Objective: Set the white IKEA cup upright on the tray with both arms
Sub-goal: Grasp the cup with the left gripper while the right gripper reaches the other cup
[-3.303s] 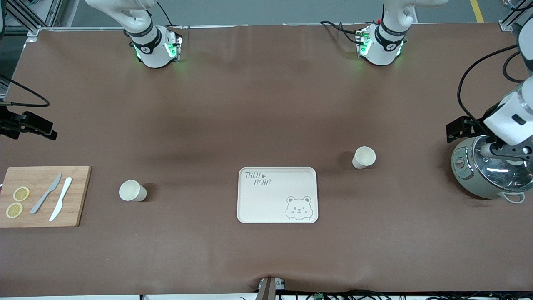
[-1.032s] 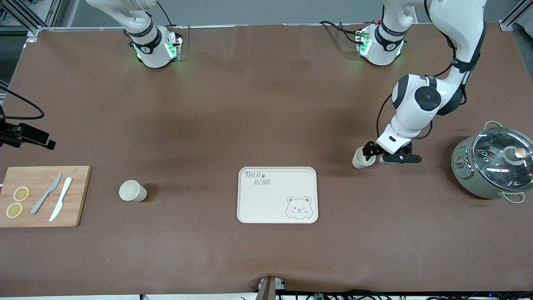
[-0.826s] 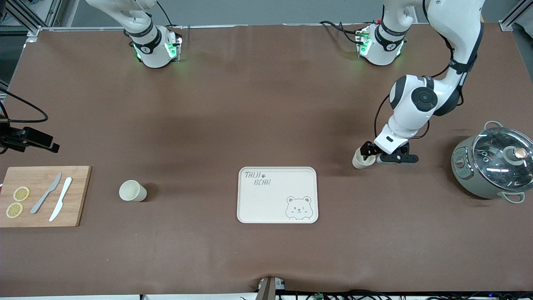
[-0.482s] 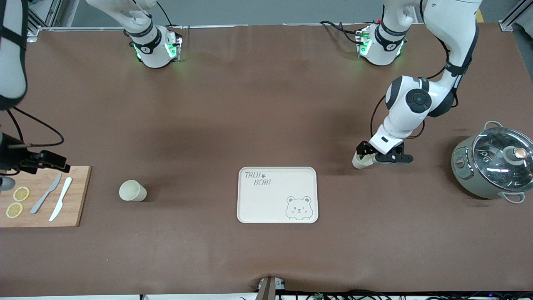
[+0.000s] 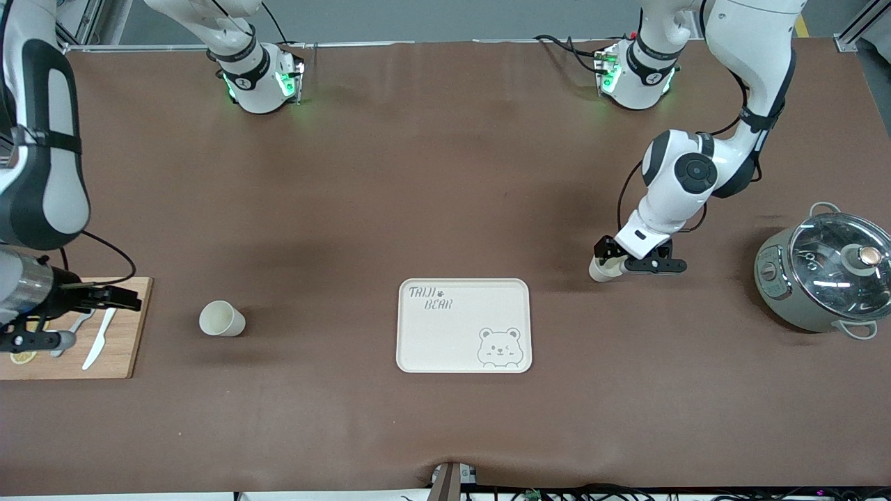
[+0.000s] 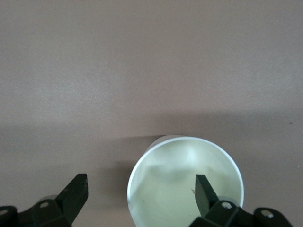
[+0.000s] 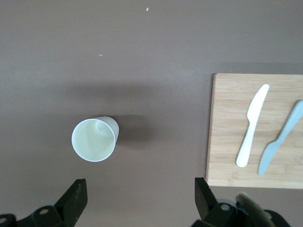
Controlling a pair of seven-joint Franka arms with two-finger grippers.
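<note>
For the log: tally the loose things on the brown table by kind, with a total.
White cups: 2
Cream-white bear tray: 1
Wooden cutting board: 1
Knives on the board: 2, white and grey
Grey-green pot with glass lid: 1
Lemon slices on the board: 2
Total: 9

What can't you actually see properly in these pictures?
- Front view: the left gripper covers most of its cup.
- Left wrist view: that cup runs off the picture's edge.
- Front view: the right arm covers part of the cutting board.
- Pot: lid glare hides its contents.
</note>
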